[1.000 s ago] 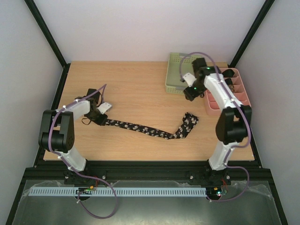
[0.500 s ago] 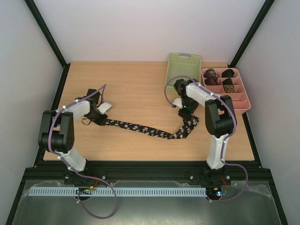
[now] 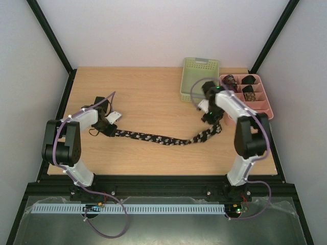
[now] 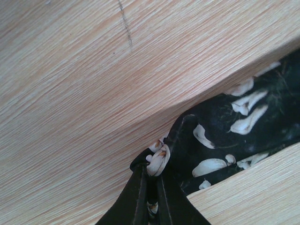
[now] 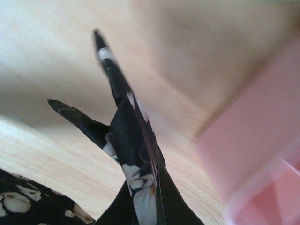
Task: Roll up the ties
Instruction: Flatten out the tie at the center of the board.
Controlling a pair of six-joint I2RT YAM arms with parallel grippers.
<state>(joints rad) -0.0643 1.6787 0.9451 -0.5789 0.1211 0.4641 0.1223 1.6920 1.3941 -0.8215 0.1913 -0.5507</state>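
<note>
Back from the tray (image 3: 266, 113), the right fingers (image 3: 211, 116) have clamped the wide end of the tie (image 3: 158, 139) and raised it off the table (image 3: 143, 97), while the left fingers (image 3: 109, 129) pinch its narrow end, ready for rolling

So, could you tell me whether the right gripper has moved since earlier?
Yes. The right gripper left the green perforated plastic basket, came toward the near edge, and now pinches the long black pale-patterned fabric necktie beside the pink plastic tray.
</note>
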